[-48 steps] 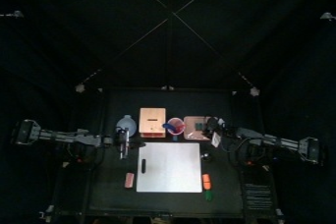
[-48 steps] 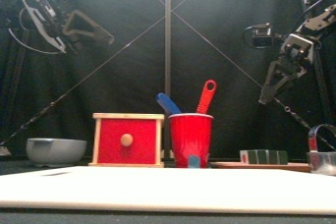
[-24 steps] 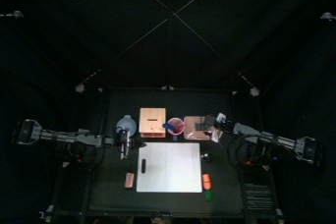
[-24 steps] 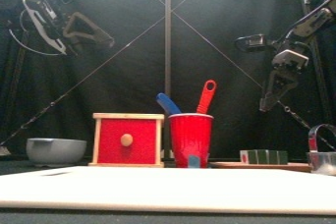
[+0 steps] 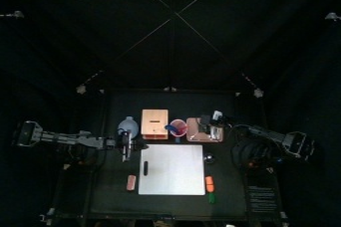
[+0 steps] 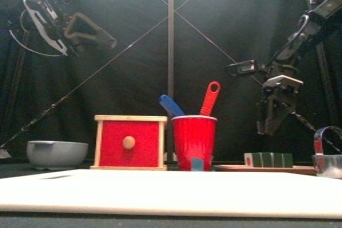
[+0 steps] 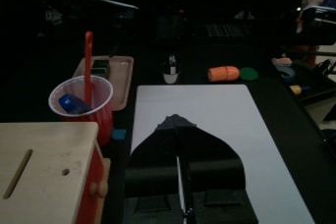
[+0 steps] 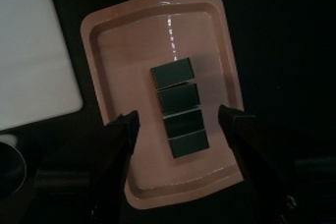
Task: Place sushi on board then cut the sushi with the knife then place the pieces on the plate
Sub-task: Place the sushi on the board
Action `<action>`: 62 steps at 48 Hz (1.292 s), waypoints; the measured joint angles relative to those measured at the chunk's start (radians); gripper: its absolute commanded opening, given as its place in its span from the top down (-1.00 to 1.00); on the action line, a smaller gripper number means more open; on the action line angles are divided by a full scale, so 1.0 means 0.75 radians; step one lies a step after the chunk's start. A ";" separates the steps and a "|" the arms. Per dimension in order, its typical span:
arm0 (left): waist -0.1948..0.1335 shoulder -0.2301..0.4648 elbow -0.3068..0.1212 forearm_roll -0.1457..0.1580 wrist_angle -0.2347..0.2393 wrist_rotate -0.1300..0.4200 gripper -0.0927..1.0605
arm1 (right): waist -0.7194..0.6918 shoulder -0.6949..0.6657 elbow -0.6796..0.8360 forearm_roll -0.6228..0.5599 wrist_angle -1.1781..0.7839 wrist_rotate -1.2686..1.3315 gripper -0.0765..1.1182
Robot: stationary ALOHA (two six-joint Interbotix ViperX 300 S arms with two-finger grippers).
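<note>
Right pincer (image 8: 179, 116): jaws were spread wide and gripped nothing. It hung above the tray, clear of it in the front view.
Sushi roll (image 8: 178, 107): there it was, right below, lined up between the two jaws. Four dark green square blocks lay in a row on the tray (not on the board).
Pink tray (image 8: 155, 31): flat and glossy, with rounded corners and a low rim. Bare pink showed at both ends of the roll.
White board (image 5: 173, 169): it lay beside the tray's long edge, a smooth, wide face open beside the left pincer.
Left pincer (image 7: 176, 126): jaws were pressed together, empty, held high beside the board.
Red cup (image 6: 195, 141): round plastic, just beyond the tray. It held a blue knife (image 6: 170, 105) and a red knife (image 6: 210, 97), both leaning.
Wooden box (image 6: 131, 142): pale and square with a red drawer front, past the cup.
</note>
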 measured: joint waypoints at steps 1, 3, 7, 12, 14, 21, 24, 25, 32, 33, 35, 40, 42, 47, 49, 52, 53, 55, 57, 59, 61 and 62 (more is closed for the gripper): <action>0.000 0.000 0.000 -0.002 0.002 0.000 0.89 | -0.016 0.020 -0.004 0.029 0.000 -0.043 -0.72; 0.000 0.000 0.000 -0.002 0.000 0.000 0.89 | -0.033 0.043 -0.006 0.059 -0.002 -0.086 -0.72; 0.000 0.000 0.000 -0.012 0.002 0.000 0.89 | -0.076 0.098 -0.012 0.135 -0.004 -0.186 -0.72; 0.000 0.002 0.000 -0.033 0.000 0.000 0.89 | -0.108 0.160 -0.012 0.194 -0.014 -0.260 -0.72; 0.000 0.000 0.002 -0.045 0.000 0.000 0.89 | -0.112 0.182 -0.012 0.205 -0.027 -0.272 -0.72; 0.000 0.000 0.008 -0.067 0.000 0.000 0.89 | -0.115 0.241 -0.012 0.200 -0.059 -0.276 -0.72; 0.002 0.000 0.008 -0.074 0.000 0.002 0.89 | -0.117 0.262 -0.012 0.198 -0.074 -0.276 -0.72; 0.000 0.000 0.008 -0.074 0.000 0.002 0.89 | -0.115 0.270 -0.012 0.198 -0.080 -0.276 -0.71; 0.002 0.000 0.010 -0.076 0.000 0.004 0.89 | -0.115 0.333 -0.012 0.200 -0.119 -0.276 -0.69; 0.002 0.000 0.010 -0.076 0.002 0.004 0.89 | -0.115 0.340 -0.012 0.202 -0.123 -0.274 -0.68; 0.002 0.000 0.010 -0.076 0.000 0.004 0.89 | -0.115 0.348 -0.012 0.202 -0.133 -0.274 -0.64; 0.002 0.002 0.012 -0.076 0.000 0.004 0.89 | -0.115 0.358 -0.012 0.213 -0.145 -0.274 -0.50; 0.002 0.000 0.014 -0.078 0.000 0.002 0.89 | -0.112 0.358 -0.012 0.217 -0.147 -0.272 -0.41; 0.002 0.000 0.020 -0.078 0.000 0.002 0.89 | -0.112 0.358 -0.010 0.225 -0.147 -0.268 -0.20; 0.002 0.000 0.022 -0.078 0.000 0.004 0.89 | -0.112 0.358 -0.010 0.231 -0.147 -0.260 -0.14; 0.002 0.000 0.025 -0.076 0.000 0.004 0.89 | -0.112 0.358 -0.010 0.247 -0.143 -0.254 -0.09; 0.002 0.000 0.025 -0.078 0.000 0.004 0.89 | -0.112 0.356 -0.010 0.256 -0.141 -0.250 -0.09; 0.000 0.000 0.025 -0.078 0.000 0.002 0.89 | -0.112 0.350 -0.010 0.276 -0.131 -0.250 -0.09; 0.002 0.000 0.025 -0.078 0.000 0.002 0.89 | -0.115 0.335 -0.010 0.299 -0.117 -0.245 -0.10; 0.002 0.000 0.025 -0.078 0.000 0.002 0.89 | -0.112 0.319 -0.010 0.323 -0.104 -0.245 -0.10; 0.002 0.000 0.025 -0.078 0.000 0.002 0.88 | -0.112 0.292 -0.010 0.350 -0.092 -0.243 -0.10; 0.000 0.000 0.025 -0.078 0.000 0.002 0.88 | -0.112 0.278 -0.010 0.362 -0.084 -0.243 -0.10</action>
